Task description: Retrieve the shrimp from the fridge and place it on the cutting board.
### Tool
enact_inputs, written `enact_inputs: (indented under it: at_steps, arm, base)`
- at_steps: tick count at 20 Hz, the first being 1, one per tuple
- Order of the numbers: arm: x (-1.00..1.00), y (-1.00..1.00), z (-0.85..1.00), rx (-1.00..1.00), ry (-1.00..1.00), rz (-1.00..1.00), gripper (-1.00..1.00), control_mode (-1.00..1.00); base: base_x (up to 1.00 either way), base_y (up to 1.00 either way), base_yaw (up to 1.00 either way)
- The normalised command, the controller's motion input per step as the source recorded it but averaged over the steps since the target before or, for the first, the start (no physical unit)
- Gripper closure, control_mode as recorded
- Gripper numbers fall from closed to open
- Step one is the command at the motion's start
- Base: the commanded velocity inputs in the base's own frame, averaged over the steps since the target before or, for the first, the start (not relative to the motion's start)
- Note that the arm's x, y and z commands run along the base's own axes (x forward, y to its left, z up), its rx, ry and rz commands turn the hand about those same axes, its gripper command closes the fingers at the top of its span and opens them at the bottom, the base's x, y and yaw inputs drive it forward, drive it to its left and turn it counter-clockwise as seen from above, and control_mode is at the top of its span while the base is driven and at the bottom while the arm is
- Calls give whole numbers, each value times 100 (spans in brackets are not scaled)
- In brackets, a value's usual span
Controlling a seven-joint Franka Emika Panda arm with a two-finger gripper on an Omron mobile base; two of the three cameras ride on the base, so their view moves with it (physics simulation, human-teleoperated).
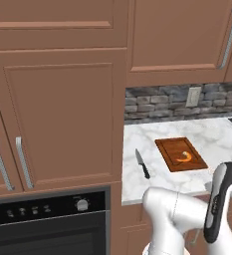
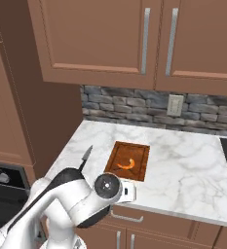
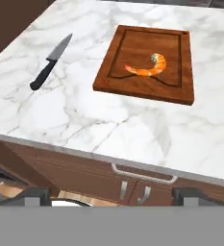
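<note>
Lying curled on the board at the upper right of the hand view, the shrimp sat near its center. A knife rested apart on the counter at upper left. The gripper stood open and empty, fingertips wide apart at the bottom edge.

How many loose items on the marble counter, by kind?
Shrimp: 1, lying on the board
Cutting board: 1
Knife: 1, beside the board, apart from it
Total: 3
</note>
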Motion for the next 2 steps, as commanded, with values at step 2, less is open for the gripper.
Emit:
enact_inputs:
  at_steps: [2]
  arm:
    - [-95,82,9,-55,-93,0,-100,-100]
  base:
    - [0,0,0]
